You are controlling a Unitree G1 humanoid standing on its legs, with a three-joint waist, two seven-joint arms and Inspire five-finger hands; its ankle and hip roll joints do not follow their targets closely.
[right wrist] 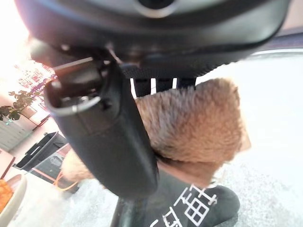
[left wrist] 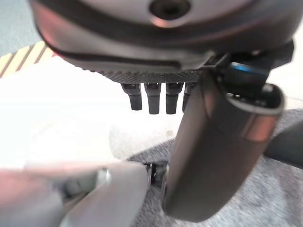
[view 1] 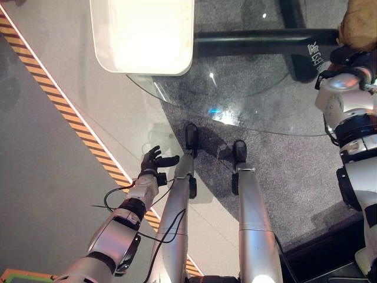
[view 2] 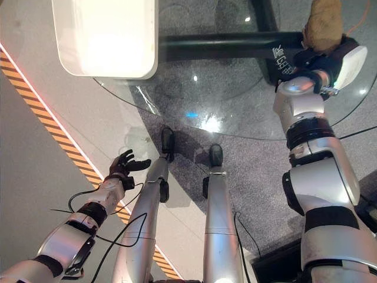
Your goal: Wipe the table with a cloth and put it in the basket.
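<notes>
One fluffy tan cloth (right wrist: 189, 123) is pinched between the right hand's (view 2: 330, 56) thumb and fingers above one round glass table (view 2: 235, 112). The left hand (view 1: 154, 162) hangs low, fingers loosely spread, holding nothing.

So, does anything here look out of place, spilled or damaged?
Nothing stands out. The right hand holds the brown fluffy cloth over the round glass table; the left hand hangs open, low beside the table. No spill or damage shows on the glass.
</notes>
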